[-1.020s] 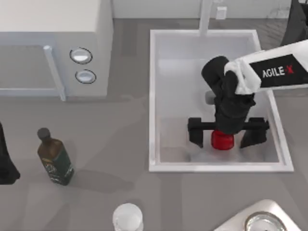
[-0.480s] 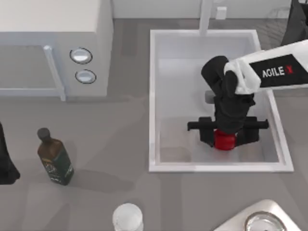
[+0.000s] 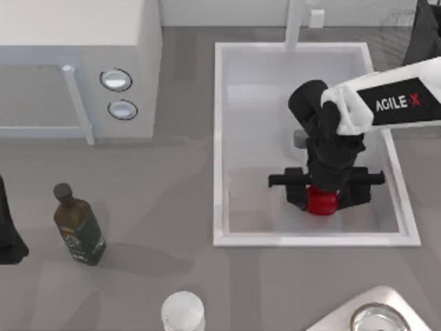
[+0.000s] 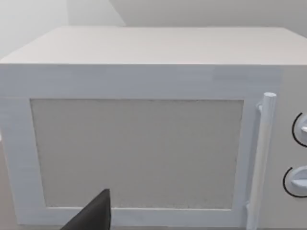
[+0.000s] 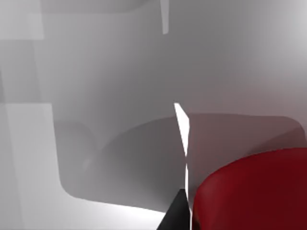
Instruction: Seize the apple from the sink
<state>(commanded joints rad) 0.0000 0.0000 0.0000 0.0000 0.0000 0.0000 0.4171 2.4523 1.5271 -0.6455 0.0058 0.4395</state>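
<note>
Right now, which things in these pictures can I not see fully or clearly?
- Apple: in the top view the right gripper and wrist cover its upper part; the right wrist view's edge cuts it off.
- Left gripper: in the left wrist view a dark tip at the edge; jaws not readable.
- Glass: cut by the top view's lower edge.
- Microwave: cut by the top view's left edge.

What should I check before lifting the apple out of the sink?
1. Right gripper over the apple: ok.
2. Fingers shut against the apple's sides: ok, top view.
3. Firm hold: cannot tell.
4. Apple on the floor of the sink, not yet raised: ok.
5. Faucet post apart from the lift path: ok.
6. Left gripper parked at the table's left edge, by the bottle: ok.
</note>
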